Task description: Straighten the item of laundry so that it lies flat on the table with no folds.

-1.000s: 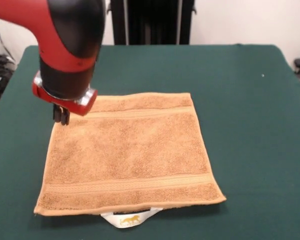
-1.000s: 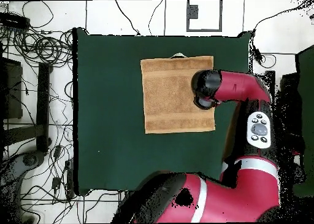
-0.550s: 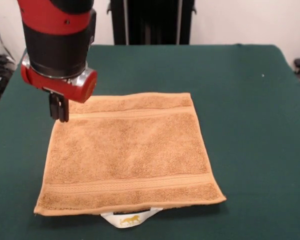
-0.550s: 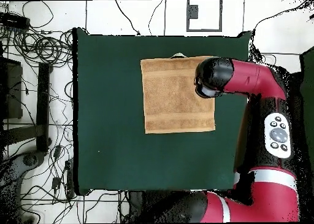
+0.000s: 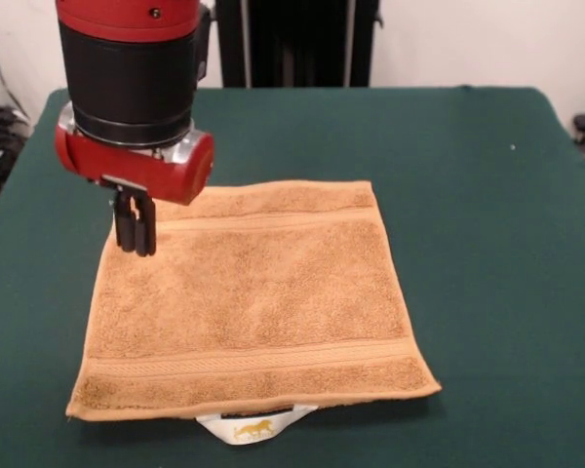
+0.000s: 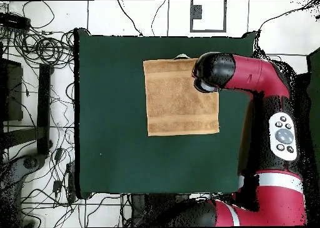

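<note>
Green desk (image 5: 487, 195) bearing, at centre, the orange-tan towel (image 5: 253, 302) spread flat, its white label (image 5: 253, 427) protruding at the 6 o'clock edge, with the gripper (image 5: 136, 234), fingers together, above the towel's 10 o'clock corner.

Tool (image 5: 136, 234): fingers appear pressed together; contact with the towel (image 5: 249, 302) below cannot be confirmed; hidden under the arm's head in the overhead view.
Towel corner: one covered by the arm (image 6: 250, 75) from overhead.
Label (image 5: 253, 426): sticking out past the towel's near edge; gold mark too small to read.
Worktop (image 5: 487, 244): near edge cut off.
</note>
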`<action>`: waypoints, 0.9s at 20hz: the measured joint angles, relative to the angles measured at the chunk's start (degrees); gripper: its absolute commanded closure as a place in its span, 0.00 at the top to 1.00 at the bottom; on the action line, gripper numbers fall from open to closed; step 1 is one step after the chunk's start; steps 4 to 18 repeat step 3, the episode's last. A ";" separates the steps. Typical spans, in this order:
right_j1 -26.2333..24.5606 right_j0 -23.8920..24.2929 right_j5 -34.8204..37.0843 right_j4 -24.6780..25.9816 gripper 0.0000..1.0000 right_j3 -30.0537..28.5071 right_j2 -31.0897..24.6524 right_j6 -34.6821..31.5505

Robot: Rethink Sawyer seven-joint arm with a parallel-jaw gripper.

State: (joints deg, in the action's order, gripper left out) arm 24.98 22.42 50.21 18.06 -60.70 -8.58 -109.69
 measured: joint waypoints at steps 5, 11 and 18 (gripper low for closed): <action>-0.01 0.12 -1.43 0.11 0.00 -0.24 -0.33 0.00; -0.01 0.12 -1.43 0.11 0.00 -0.24 -0.33 0.00; -0.01 0.12 -1.43 0.11 0.00 -0.24 -0.33 0.00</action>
